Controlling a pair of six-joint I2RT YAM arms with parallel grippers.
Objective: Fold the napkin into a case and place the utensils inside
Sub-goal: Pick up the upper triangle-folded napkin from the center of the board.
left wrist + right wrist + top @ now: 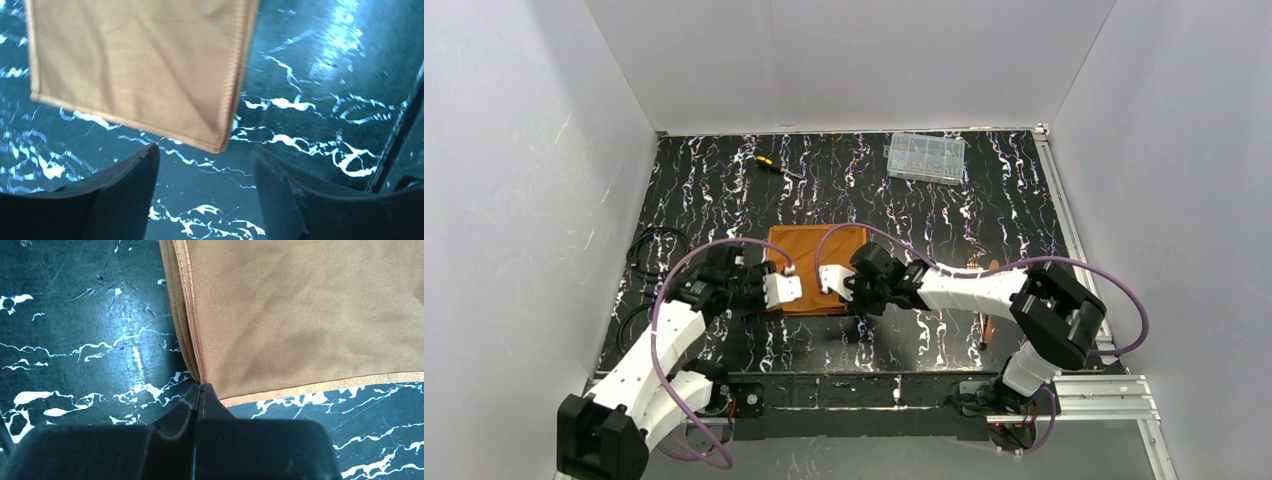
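The rust-orange napkin (pixel 809 255) lies folded in layers on the black marbled table (pixel 724 190), between my two grippers. My left gripper (pixel 786 289) stands open at the near left corner. In the left wrist view that corner of the napkin (pixel 135 65) lies just ahead of the gripper (pixel 205 157), with nothing between the fingers. My right gripper (pixel 829 283) is at the near right corner. In the right wrist view the gripper (pixel 201 386) is shut, pinching the layered hem of the napkin (pixel 300 315). Copper utensils (pixel 989 318) lie on the table beside the right arm.
A clear plastic compartment box (pixel 926 157) stands at the back right and a yellow-and-black screwdriver (pixel 769 163) lies at the back left of centre. Black cables (pixel 649 250) coil at the left edge. White walls close in three sides.
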